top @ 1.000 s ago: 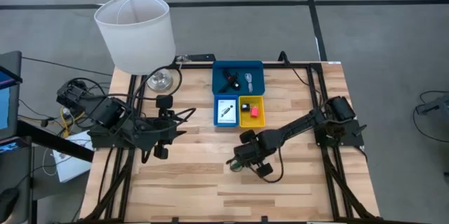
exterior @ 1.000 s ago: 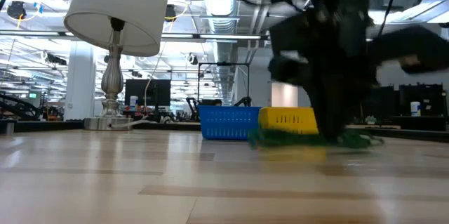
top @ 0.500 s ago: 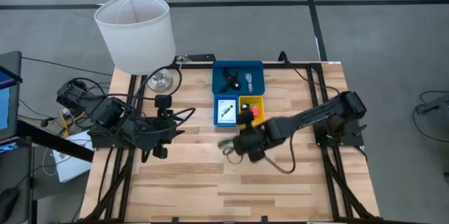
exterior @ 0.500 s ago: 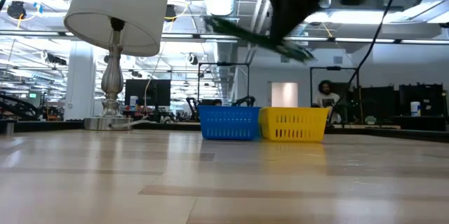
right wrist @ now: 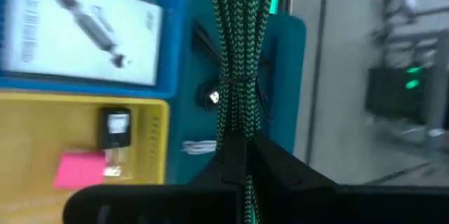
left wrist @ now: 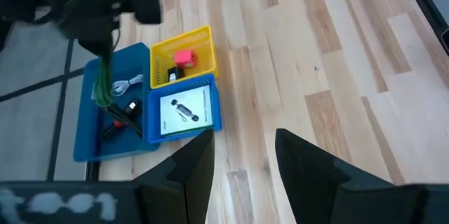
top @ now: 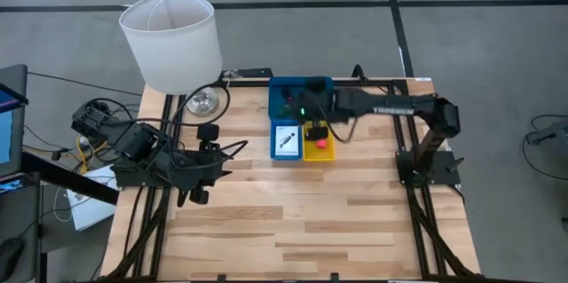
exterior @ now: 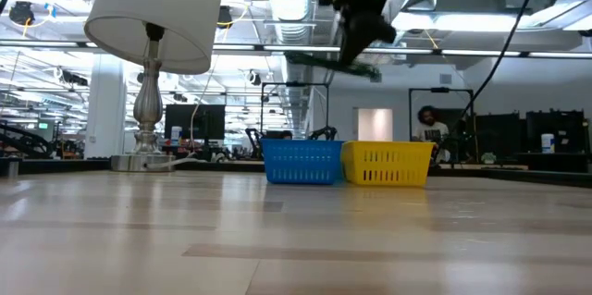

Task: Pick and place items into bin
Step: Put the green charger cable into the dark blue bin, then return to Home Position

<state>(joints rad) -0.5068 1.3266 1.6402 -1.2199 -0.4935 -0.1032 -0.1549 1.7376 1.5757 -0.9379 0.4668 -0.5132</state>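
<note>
Hovering above the wide blue tray (top: 300,98), the right gripper (top: 306,106) pinches a green braided cable bundle (right wrist: 242,62). The bundle's long axis hangs straight out beyond the jaws. The left gripper (left wrist: 242,157) waits far left, jaws apart.

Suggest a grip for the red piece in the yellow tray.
Grip the red piece across its body, coming straight down from above: it lies low in the yellow tray, whose walls block a side approach. Keep fingers clear of the black piece close beside it.

An industrial lab: exposed ceiling ducts (exterior: 296,4), monitors (exterior: 194,121), equipment racks (exterior: 294,110).
</note>
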